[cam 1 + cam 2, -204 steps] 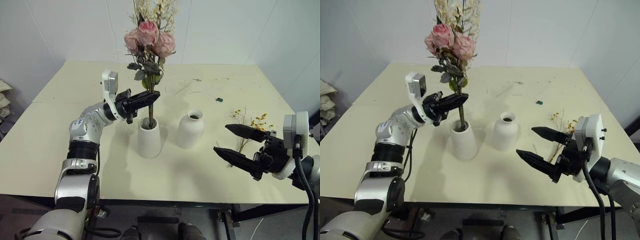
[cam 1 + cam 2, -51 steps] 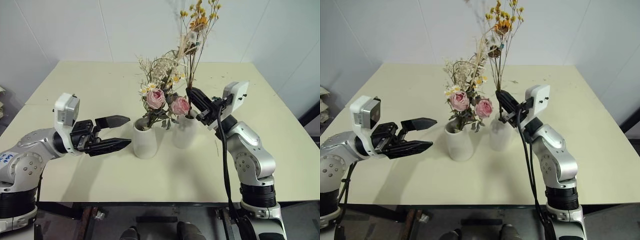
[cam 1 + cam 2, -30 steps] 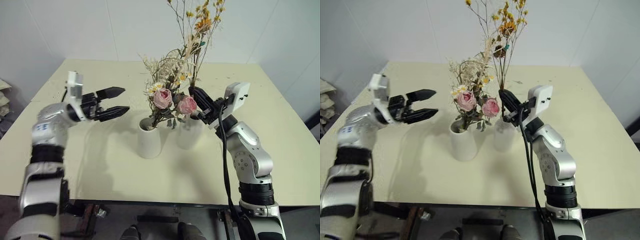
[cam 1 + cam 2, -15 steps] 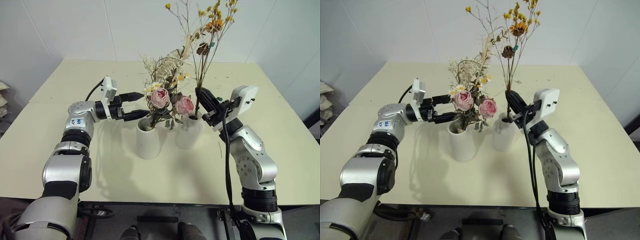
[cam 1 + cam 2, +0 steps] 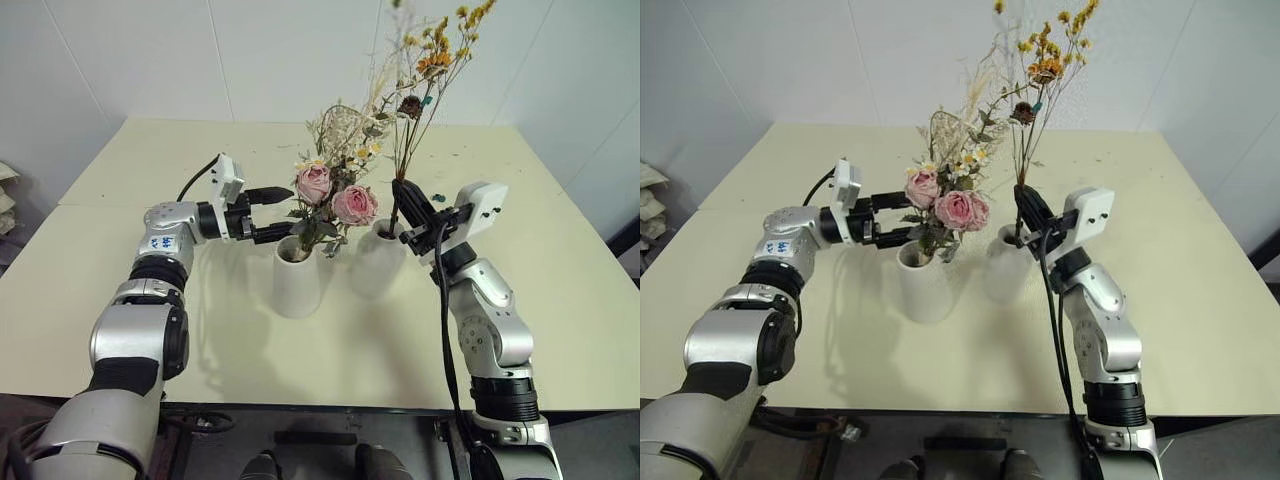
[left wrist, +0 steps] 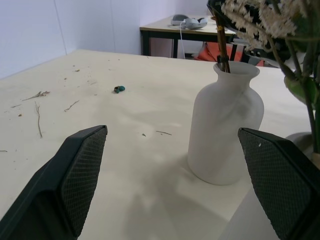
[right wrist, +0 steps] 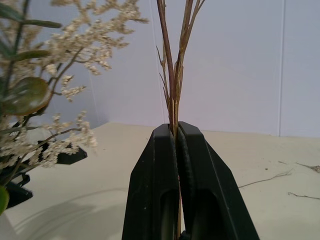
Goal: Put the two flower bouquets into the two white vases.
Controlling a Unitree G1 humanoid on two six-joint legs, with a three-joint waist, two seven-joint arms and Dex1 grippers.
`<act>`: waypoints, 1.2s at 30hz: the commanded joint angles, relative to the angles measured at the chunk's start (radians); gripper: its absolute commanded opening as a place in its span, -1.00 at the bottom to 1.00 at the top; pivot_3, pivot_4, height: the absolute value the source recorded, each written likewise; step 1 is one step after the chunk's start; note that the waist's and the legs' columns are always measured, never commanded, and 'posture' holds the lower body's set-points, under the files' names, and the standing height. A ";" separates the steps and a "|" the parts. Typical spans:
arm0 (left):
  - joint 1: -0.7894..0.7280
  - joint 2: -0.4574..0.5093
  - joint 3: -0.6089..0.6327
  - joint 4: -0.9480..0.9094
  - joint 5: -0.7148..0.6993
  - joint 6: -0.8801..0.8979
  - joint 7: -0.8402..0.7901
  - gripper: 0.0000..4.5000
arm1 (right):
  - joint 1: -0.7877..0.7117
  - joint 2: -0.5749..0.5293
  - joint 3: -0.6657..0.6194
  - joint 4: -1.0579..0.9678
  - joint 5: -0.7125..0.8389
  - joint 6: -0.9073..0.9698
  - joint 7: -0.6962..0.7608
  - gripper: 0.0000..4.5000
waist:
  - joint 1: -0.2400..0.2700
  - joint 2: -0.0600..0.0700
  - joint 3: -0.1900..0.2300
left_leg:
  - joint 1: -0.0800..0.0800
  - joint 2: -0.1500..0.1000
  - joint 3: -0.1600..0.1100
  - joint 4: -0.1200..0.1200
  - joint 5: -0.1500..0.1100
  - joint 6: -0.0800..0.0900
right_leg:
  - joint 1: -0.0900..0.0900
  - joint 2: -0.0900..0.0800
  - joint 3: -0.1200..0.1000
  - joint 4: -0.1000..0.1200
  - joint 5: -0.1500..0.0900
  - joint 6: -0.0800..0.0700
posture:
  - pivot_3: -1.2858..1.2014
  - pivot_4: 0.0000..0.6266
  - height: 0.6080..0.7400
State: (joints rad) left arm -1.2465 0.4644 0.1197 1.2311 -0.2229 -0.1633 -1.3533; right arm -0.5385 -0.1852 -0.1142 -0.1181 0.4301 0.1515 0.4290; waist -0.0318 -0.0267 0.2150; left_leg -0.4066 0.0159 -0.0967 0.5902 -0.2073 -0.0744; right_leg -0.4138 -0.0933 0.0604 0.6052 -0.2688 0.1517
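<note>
The yellow-flowered bunch (image 5: pixel 432 70) runs past the picture's upper edge, so its topmost sprigs are cut off. Behind the pink-rose bunch (image 5: pixel 335 195), the mouth of the cone vase (image 5: pixel 296 278) is partly hidden, and the rose stems' lower ends vanish inside it. The round vase (image 6: pixel 225 129) has its rim partly screened by those same roses in the head views. A tiny dark speck (image 6: pixel 119 89) on the table (image 5: pixel 150 300) beyond the round vase is too small to identify.

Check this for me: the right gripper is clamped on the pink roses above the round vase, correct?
Not quite. The right gripper is clamped on the thin brown stems of the yellow flowers above the round vase, as the right wrist view shows.
</note>
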 commanded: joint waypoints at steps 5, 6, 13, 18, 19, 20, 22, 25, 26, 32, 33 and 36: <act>-0.032 0.044 0.033 -0.011 0.001 0.031 -0.009 1.00 | 0.056 -0.002 0.037 -0.034 -0.027 -0.044 0.027 -0.98 | 0.000 0.000 0.000 | 0.000 0.000 0.000 0.000 0.000 0.000 | 0.000 0.000 0.000 0.000 0.000 0.000 | 0.03 -0.52 1.00; -0.031 0.047 0.034 -0.011 0.003 0.037 -0.013 1.00 | 0.063 -0.001 0.041 -0.034 -0.030 -0.050 0.029 -0.98 | 0.001 0.000 0.000 | 0.000 0.000 0.000 0.000 0.000 0.000 | 0.000 0.000 0.000 0.000 0.000 0.000 | 0.03 -0.52 1.00; -0.033 0.060 0.041 -0.015 0.006 0.048 -0.016 1.00 | 0.101 -0.004 0.049 -0.012 -0.052 -0.089 0.045 -0.98 | -0.001 0.000 0.000 | 0.000 0.000 0.000 0.001 0.000 0.000 | 0.000 0.000 0.000 0.000 0.000 0.000 | 0.03 -0.52 1.00; -0.032 0.069 0.045 -0.018 0.005 0.050 -0.022 1.00 | 0.130 -0.020 0.054 -0.058 -0.052 -0.077 0.057 -0.28 | 0.000 0.000 0.000 | 0.000 0.000 0.000 0.001 0.000 0.000 | 0.000 0.000 0.000 0.000 0.000 0.000 | 0.03 -0.52 1.00; -0.031 0.071 0.045 -0.019 0.005 0.050 -0.024 1.00 | 0.135 -0.026 0.056 -0.070 -0.053 -0.073 0.060 -0.11 | 0.000 0.000 0.000 | 0.000 0.000 0.000 0.001 0.000 0.000 | 0.000 0.000 0.000 0.000 0.000 0.000 | 0.03 -0.52 1.00; -0.031 0.073 0.045 -0.020 0.004 0.050 -0.025 1.00 | 0.143 -0.034 0.060 -0.087 -0.050 -0.064 0.065 0.03 | 0.001 0.000 0.000 | 0.000 0.000 0.000 0.001 0.000 0.000 | 0.000 0.000 0.000 0.000 0.000 0.000 | 0.03 -0.52 1.00; -0.030 0.075 0.046 -0.022 0.004 0.050 -0.027 1.00 | 0.154 -0.043 0.064 -0.109 -0.044 -0.051 0.069 0.33 | 0.001 0.000 0.000 | 0.000 0.000 0.000 0.001 0.000 0.000 | 0.000 0.000 0.000 0.001 0.000 0.000 | 0.03 -0.52 1.00; -0.027 0.082 0.048 -0.025 0.002 0.051 -0.033 1.00 | 0.192 -0.091 0.072 -0.190 -0.032 -0.002 0.090 0.79 | 0.001 0.000 0.000 | 0.000 0.000 0.000 0.001 0.000 0.000 | 0.000 0.000 0.000 0.001 0.000 0.000 | 0.03 -0.52 1.00; -0.026 0.085 0.049 -0.025 0.001 0.051 -0.035 1.00 | 0.206 -0.109 0.074 -0.220 -0.027 0.018 0.097 0.91 | 0.001 0.000 0.000 | 0.000 0.000 0.000 0.001 0.000 0.000 | 0.000 0.000 0.000 0.001 0.000 0.000 | 0.03 -0.52 1.00; -0.019 0.084 0.053 -0.034 -0.002 0.053 -0.041 1.00 | 0.252 -0.206 0.047 -0.371 0.029 0.139 0.107 0.99 | 0.002 0.000 0.000 | 0.000 0.000 0.000 0.001 0.000 -0.001 | 0.000 0.000 0.000 0.001 0.000 0.000 | 0.03 -0.52 1.00; -0.018 0.086 0.054 -0.036 -0.004 0.057 -0.046 1.00 | 0.262 -0.229 0.034 -0.397 0.045 0.167 0.109 0.99 | 0.003 0.000 0.000 | 0.000 0.000 0.000 0.002 0.000 -0.001 | 0.000 0.000 0.000 0.001 0.000 0.000 | 0.03 -0.52 1.00; -0.011 0.108 0.069 -0.038 -0.019 0.079 -0.081 1.00 | 0.313 -0.354 -0.060 -0.490 0.119 0.285 0.129 0.99 | 0.004 0.000 0.000 | 0.000 0.000 0.000 0.002 0.000 -0.001 | 0.001 0.000 0.000 0.000 0.000 0.000 | 0.03 -0.52 1.00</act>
State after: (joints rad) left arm -1.2457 0.5413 0.1641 1.2249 -0.2237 -0.0943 -1.4128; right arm -0.2349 -0.5040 -0.1021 -0.5343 0.4994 0.3931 0.5449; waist -0.0275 -0.0270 0.2151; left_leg -0.4066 0.0157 -0.0970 0.5926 -0.2072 -0.0750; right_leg -0.4127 -0.0935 0.0604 0.6048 -0.2691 0.1520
